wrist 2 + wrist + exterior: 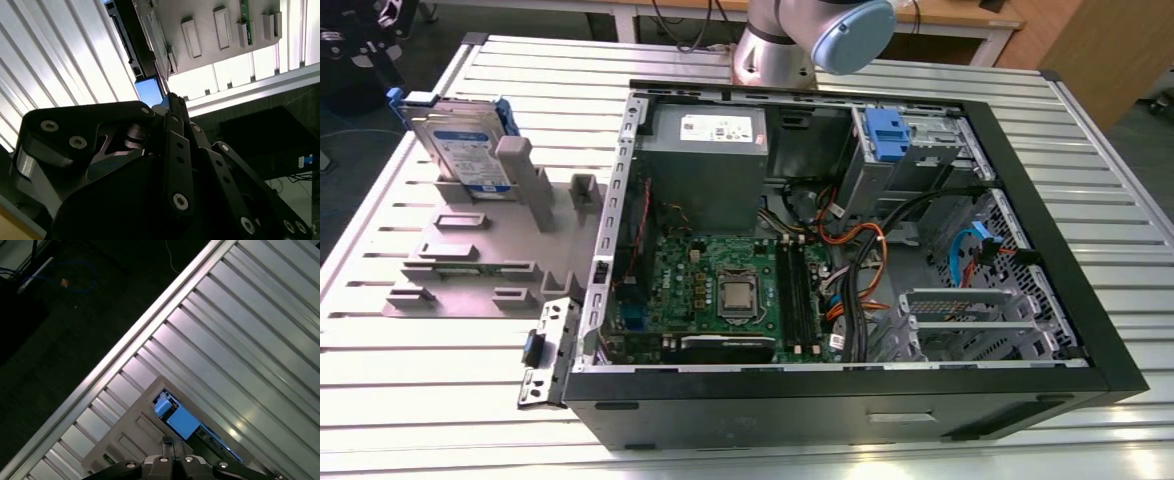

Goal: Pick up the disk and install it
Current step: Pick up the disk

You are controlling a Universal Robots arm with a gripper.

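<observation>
- Disk (458, 140): flat rectangular silver hard drive with a white-and-blue label, framed by a blue plastic carrier rail. It stood upright on edge in a slot of the holder, on the exterior view's left and well apart from the computer case. Its blue carrier end also showed end-on in both wrist views (181, 421) (149, 91).
- Holder (480, 265): pale grey moulded plastic fixture with raised blocks and posts. It lay flat on the table just beside the case's open side, and it appeared in both wrist views (135, 435) (215, 45).
- Gripper (172, 442): black two-finger tool with bolted linkage arms. In both wrist views (169, 97) its fingertips were pressed together and clasped nothing. The tips lined up with the disk's blue end, and the height above the disk could not be told.
- Arm (807, 40): silver robot arm with a pale blue joint cap, at the far edge of the table behind the case.
- Table (427, 400): ribbed silver aluminium slat surface bearing the holder and the case.
- Computer case (1067, 300): black desktop tower lying on its side with the side panel off and the interior exposed.
- Power supply (707, 150): large grey metal box with a white sticker, in the case's far corner.
- Motherboard (720, 285): green circuit board on the case floor.
- Latch piece (886, 135): small upright blue plastic part at the drive bay, on the exterior view's right of the power supply.
- Cables (854, 240): orange and black bundle between the motherboard and the bay.
</observation>
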